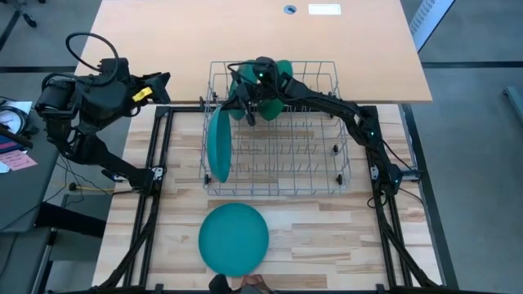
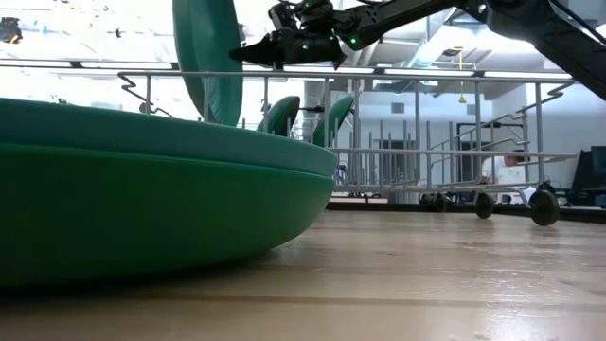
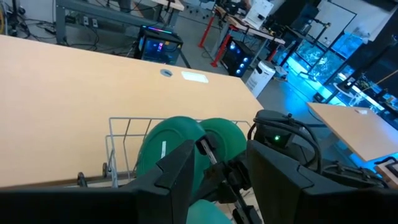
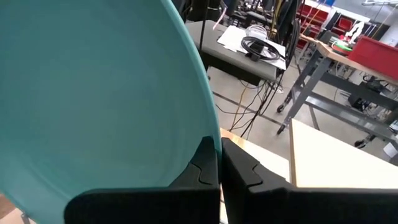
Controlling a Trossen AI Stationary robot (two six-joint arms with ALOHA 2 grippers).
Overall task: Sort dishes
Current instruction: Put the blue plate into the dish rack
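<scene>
Two arms show from above: the left gripper [image 1: 162,80] waits off the table's left edge, fingers partly open. At the wire rack's [image 1: 327,175] left end, the right gripper [image 1: 231,104] pinches the rim of an upright teal plate [image 1: 218,147]. Two green plates [image 1: 278,75] stand at the rack's far edge; another teal plate [image 1: 234,239] lies flat by the table's near edge.

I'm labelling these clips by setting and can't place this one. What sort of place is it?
Probably a robotics lab or workshop, not a kitchen. The dish rack sits on a wooden workbench between two robot arms, and beyond it are metal-framed tables, cables and glowing computer gear.
</scene>
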